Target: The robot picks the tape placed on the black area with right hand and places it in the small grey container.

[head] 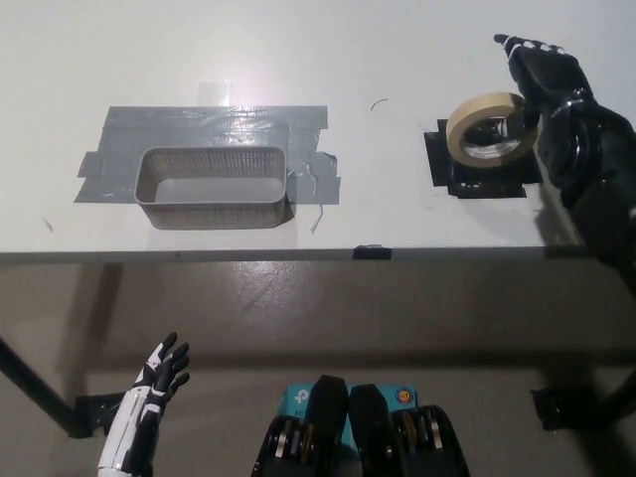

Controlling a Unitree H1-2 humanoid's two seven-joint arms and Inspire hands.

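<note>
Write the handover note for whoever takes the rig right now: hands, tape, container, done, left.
Right hand: black, at the tape roll, fingers around its far right side; whether the grip is closed cannot be told.
Left hand: white, open, resting low at lower left, below the table edge.
Tape roll: over the black area at the table's right, appears tilted.
Grey container: on grey tape patches, left of centre, nothing in it.
Done: hand has reached the roll.
Left: secure grip, lift, carry left, drop into container.
</note>
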